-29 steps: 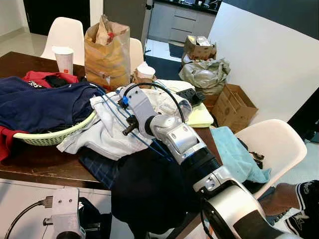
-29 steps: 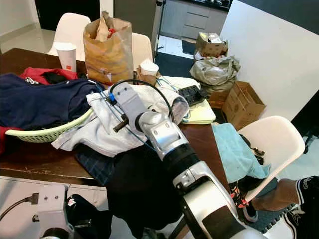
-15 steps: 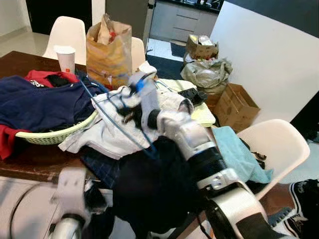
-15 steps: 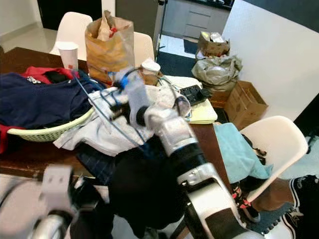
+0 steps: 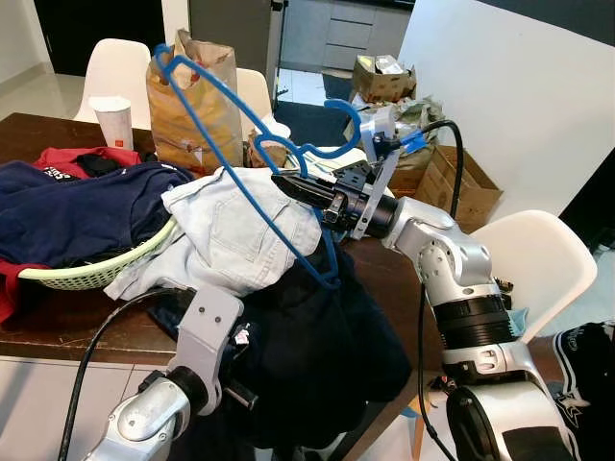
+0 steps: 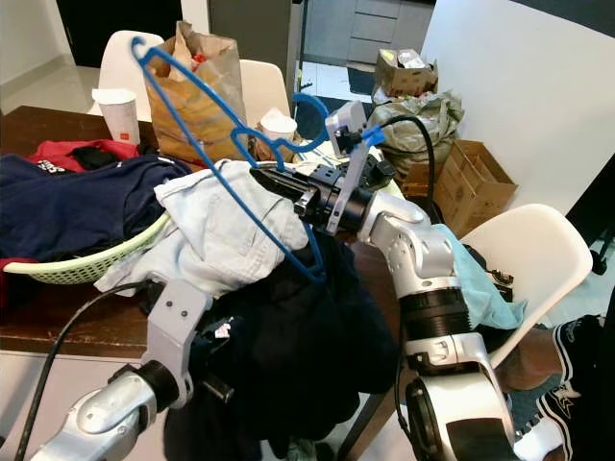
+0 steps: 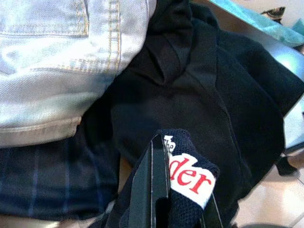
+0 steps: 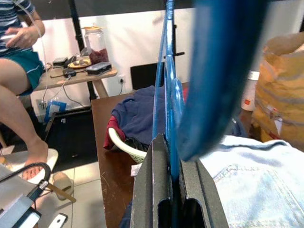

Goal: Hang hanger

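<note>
We count one blue hanger (image 5: 252, 144), one pale denim garment (image 5: 240, 235), one black garment (image 5: 317, 346), one green basket (image 5: 91, 269) of dark blue and red clothes, one brown paper bag (image 5: 197, 106), two paper cups (image 5: 111, 117) on the wooden table (image 5: 58, 322), and three white chairs (image 5: 533, 274).

The right gripper (image 5: 293, 187) is held up over the table, and its two black fingers (image 8: 156, 190) are closed on the hanger. In the right wrist view the thin blue wire runs straight through the narrow slot between the two fingers, and the broad blue hook end passes just beside their tips. From the grip, one arm of the hanger slants up and away toward the paper bag, and the other drops down past the fingers onto the black garment. The denim lies directly under the fingers.

The left gripper (image 7: 161, 185) sits low at the table's near edge; its fingers are clamped on dark cloth (image 7: 187, 175) with red lettering, the black garment just beyond the tips.

A person's bare leg (image 8: 19, 109) shows past the table.
</note>
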